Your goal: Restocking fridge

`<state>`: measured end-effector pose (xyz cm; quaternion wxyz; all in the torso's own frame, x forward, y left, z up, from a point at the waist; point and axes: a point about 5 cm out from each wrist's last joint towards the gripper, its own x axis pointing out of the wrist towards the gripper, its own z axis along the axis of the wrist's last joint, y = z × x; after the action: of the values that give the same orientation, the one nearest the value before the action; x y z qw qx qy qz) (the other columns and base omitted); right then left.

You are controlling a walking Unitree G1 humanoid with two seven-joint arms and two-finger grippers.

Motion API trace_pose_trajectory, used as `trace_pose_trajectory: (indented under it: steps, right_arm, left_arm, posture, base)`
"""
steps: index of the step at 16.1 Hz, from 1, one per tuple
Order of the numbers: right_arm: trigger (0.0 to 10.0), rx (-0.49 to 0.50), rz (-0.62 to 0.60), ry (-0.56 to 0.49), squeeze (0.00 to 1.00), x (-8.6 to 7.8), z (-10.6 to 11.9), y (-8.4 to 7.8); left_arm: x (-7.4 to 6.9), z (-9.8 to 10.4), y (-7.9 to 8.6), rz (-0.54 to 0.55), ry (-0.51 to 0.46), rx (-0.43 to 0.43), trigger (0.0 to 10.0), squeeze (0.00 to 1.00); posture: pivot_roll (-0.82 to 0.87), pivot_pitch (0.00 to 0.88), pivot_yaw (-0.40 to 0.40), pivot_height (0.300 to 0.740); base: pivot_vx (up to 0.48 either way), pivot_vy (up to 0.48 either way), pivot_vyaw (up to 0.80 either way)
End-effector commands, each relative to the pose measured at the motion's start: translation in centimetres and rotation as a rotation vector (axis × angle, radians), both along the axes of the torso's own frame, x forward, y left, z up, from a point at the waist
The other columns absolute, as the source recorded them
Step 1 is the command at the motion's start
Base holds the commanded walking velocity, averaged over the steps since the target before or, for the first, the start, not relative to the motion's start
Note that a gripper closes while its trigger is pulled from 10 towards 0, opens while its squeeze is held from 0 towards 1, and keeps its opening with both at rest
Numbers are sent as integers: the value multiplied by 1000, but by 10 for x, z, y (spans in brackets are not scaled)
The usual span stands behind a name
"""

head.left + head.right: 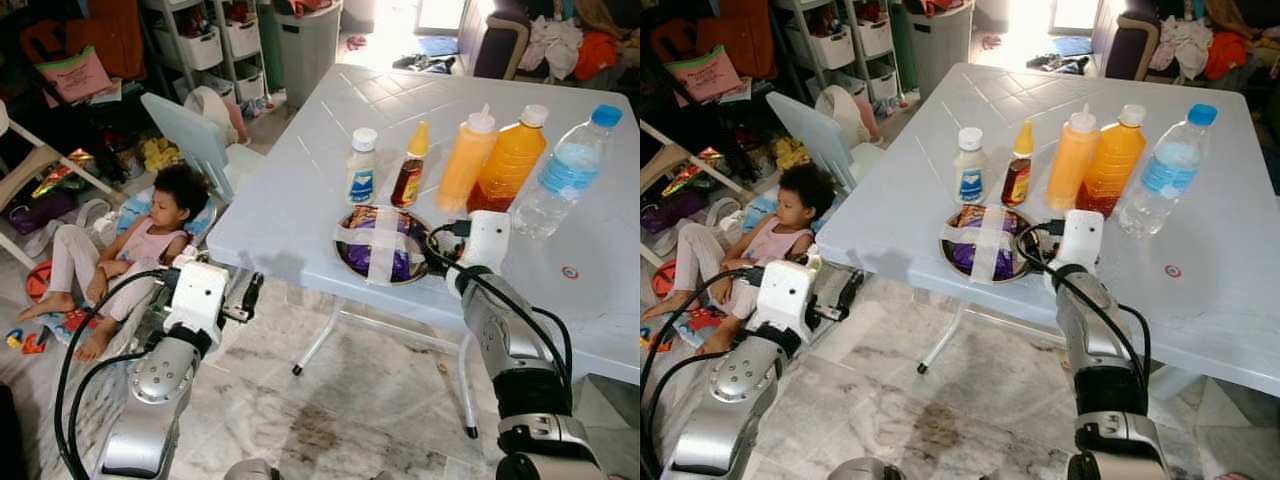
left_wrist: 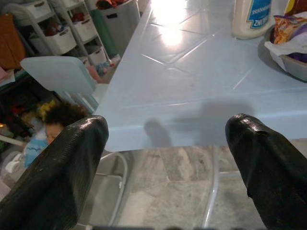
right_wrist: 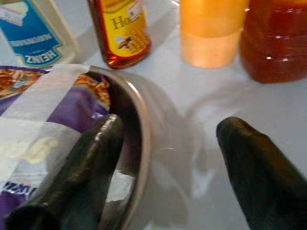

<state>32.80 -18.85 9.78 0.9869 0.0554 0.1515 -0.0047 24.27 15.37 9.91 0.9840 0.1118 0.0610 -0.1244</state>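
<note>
Metal bowl (image 1: 352, 262) on desk (image 1: 300, 190): holds taped purple packet (image 1: 385, 250), seemingly snacks. Right gripper (image 3: 168, 158) jaws spread astride bowl's rim; left gripper (image 2: 168, 158) jaws spread.

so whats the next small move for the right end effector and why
Probably close on the bowl's rim. The right end effector is open and straddles the rim of the metal bowl, one finger inside against the taped purple packet, the other outside on the table. The left end effector hangs open short of the table edge.

White bottle (image 3: 29, 33) label reads "HEINZ"
</note>
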Motion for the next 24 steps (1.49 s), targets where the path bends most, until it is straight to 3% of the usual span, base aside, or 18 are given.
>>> trace_pose_trajectory:
  steps: [1, 2, 3, 4, 5, 7, 8, 9, 10, 11, 16, 24]
  right_arm:
    - [4863, 17, 26, 11, 0, 3, 1, 5]
    - [5961, 17, 35, 13, 0, 3, 1, 6]
    - [8431, 22, 57, 17, 0, 3, 0, 10]
    - [8627, 25, 61, 20, 0, 3, 0, 11]
    - [10000, 31, 66, 31, 0, 3, -1, 12]
    - [10000, 57, 71, 54, 0, 3, -4, 13]
    - [8667, 102, 83, 87, 0, 1, -7, 16]
    - [6392, 125, 85, 98, 0, 0, -8, 18]
    - [2471, 152, 83, 108, 0, -2, -9, 18]
    - [0, 168, 76, 127, 0, -2, -11, 18]
    - [0, 298, 38, 184, 0, -1, -11, 12]
    - [0, 426, -100, 232, 0, -5, -18, 3]
  left_arm:
    - [0, 3, 0, -17, -6, 19, 10000, 0]
    - [0, 3, 0, -19, -5, 20, 10000, 0]
    - [0, 3, -1, -24, -4, 23, 10000, 0]
    - [-1, 3, -1, -26, -2, 24, 10000, 0]
    - [-1, 3, -2, -30, 2, 25, 10000, 0]
    - [-1, 2, -2, -37, 7, 26, 10000, 0]
    - [-1, 1, -4, -59, 20, 30, 10000, 0]
    - [-1, 0, -5, -77, 38, 23, 10000, 0]
    - [1, -2, -6, -84, 63, -6, 10000, 0]
    - [6, -1, -6, -68, 61, -10, 10000, 0]
    - [12, -10, -18, -122, 132, -37, 10000, 0]
    - [12, -6, -25, -188, 106, -23, 10000, 0]
  posture:
    - [61, 23, 32, 740]
    - [61, 23, 33, 740]
    - [61, 24, 32, 740]
    - [62, 25, 31, 740]
    - [62, 25, 31, 740]
    - [64, 26, 29, 740]
    - [63, 26, 28, 740]
    - [61, 26, 26, 740]
    - [59, 26, 25, 740]
    - [50, 26, 19, 740]
    - [19, 23, 1, 740]
    - [19, 25, 13, 740]
  base:
    - [0, 0, 0]
    - [0, 0, 0]
    - [0, 0, 0]
    - [0, 0, 0]
    - [0, 0, 0]
    - [0, 0, 0]
    - [0, 0, 0]
    - [0, 0, 0]
    - [0, 0, 0]
    - [0, 0, 0]
    - [0, 0, 0]
    - [0, 0, 0]
